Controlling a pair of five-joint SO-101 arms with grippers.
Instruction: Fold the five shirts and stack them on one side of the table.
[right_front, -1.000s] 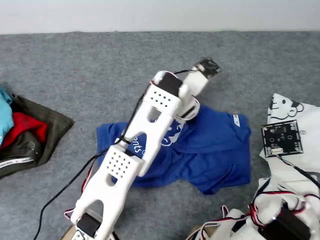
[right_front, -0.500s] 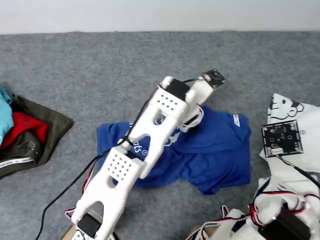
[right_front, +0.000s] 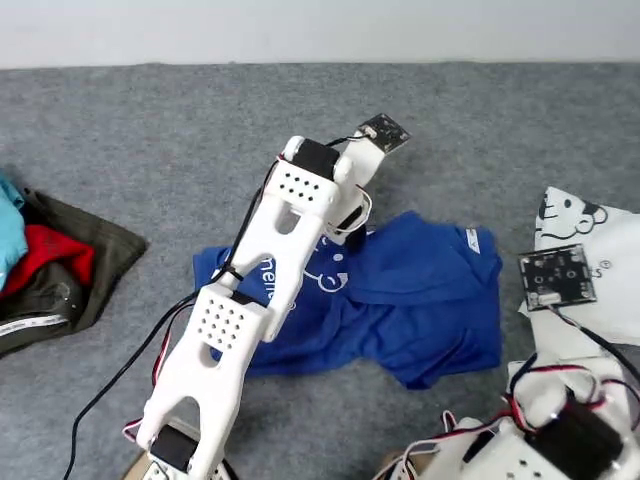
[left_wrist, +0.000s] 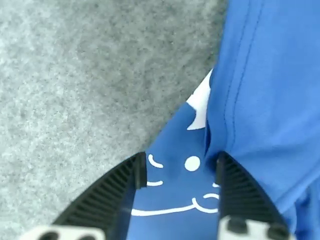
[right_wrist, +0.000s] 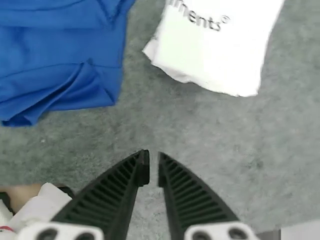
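The blue shirt (right_front: 430, 300) lay rumpled and only partly folded in the middle of the grey worktop (right_front: 150, 130). One of its edges was doubled over the printed front. The left pincer (left_wrist: 181, 162) stood over the far edge of the shirt. Its jaws were spread wide with the printed front between them, and they gripped nothing.

If the jaws closed there, they could likely catch only the top layer, or both layers at once. A lift would then drag the whole shirt askew rather than turn a clean fold. Pressing too low might snag the carpet-like surface.

The right pincer (right_wrist: 150, 162) hung near the shirt's near corner with its jaws drawn almost together and empty. It held nothing down, so the cloth could slide toward the folded white shirt (right_front: 600, 235) just beside it and upset that one. The heap of shirts (right_front: 50, 260) waited well apart at the other side.
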